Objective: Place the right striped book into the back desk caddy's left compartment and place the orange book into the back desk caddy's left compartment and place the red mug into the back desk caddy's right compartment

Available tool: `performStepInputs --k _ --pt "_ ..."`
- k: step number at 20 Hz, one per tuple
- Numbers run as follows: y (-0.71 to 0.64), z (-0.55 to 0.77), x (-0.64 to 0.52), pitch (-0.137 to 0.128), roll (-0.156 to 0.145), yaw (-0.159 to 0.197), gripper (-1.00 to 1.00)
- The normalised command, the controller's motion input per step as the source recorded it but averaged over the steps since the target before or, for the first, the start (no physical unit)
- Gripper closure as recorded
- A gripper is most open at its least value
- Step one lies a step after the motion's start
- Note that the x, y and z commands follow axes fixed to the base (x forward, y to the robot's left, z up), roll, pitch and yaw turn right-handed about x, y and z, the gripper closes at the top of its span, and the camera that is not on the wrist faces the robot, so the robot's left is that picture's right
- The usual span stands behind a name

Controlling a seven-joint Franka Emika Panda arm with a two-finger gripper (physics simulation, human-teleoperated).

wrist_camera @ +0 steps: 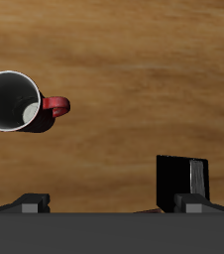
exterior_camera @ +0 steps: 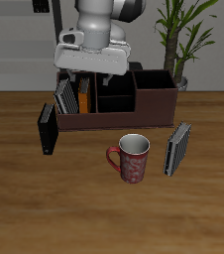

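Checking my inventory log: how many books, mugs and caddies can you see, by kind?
Books: 4 (striped book in the caddy, orange book, black book, striped book on the table)
Mugs: 1 (red mug)
Caddies: 1 (desk caddy)
Total: 6

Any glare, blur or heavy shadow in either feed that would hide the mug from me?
Exterior view: even, soft light, slight low-resolution softness, no glare; the red mug casts only a faint shadow on the table. Wrist view: sharp wood grain, mug interior mostly in dark shadow, but the gripper's dark body blocks one edge.
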Motion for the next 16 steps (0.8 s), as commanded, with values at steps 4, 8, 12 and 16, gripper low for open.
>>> performStepInputs --k 4,8,12,16 --pt "0.36 -0.07 0.21 0.0 0.001 -0.025 -1.0" --pt "0.23 0.0 0.24 -0.01 -0.009 -0.041 -1.0" --pt "0.09 0.02 0.26 -0.014 -0.029 -0.033 -1.0" --pt "0.09 -0.09 0.33 0.009 -0.013 -0.074 -1.0"
